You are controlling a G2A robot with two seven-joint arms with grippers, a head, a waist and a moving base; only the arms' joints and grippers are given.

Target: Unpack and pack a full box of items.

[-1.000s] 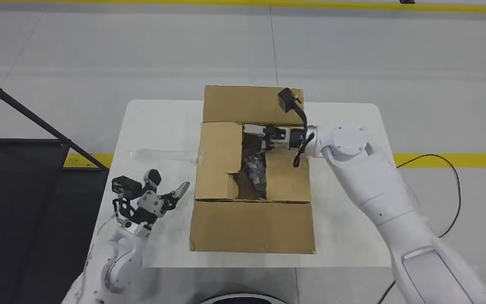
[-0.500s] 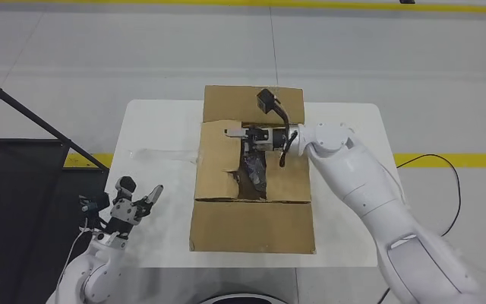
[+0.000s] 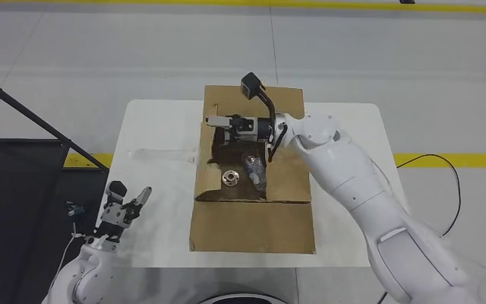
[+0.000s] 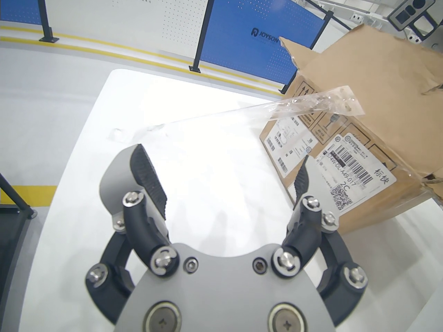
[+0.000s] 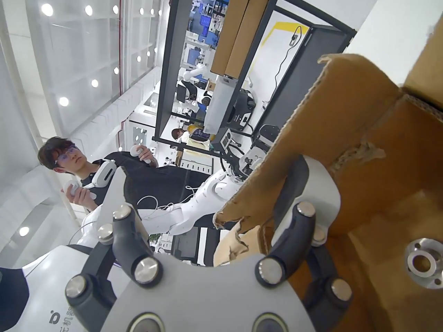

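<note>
Two claws work at one brown cardboard box (image 3: 250, 224) standing mid-tabletop (image 3: 163, 121), flaps open. A silver metal flange ring (image 3: 230, 177) and a clear-wrapped item (image 3: 254, 169) lie inside. Right claw (image 3: 216, 128), fingers wide, straddles the raised flap facing the left edge. Left claw (image 3: 130, 194), wide and empty, hovers near the near-left corner; a clear plastic strip (image 3: 163, 154) lies beside the box

We cannot tell what the crumpled, clear-wrapped item (image 3: 255, 169) in the box (image 3: 250, 220) is, for it is too small in the top view; there the right gripper (image 3: 213, 122) and its arm cover part of the opening; in the right wrist view one finger hides part of a raised flap; in the left wrist view the box runs off the picture's edge.
</note>
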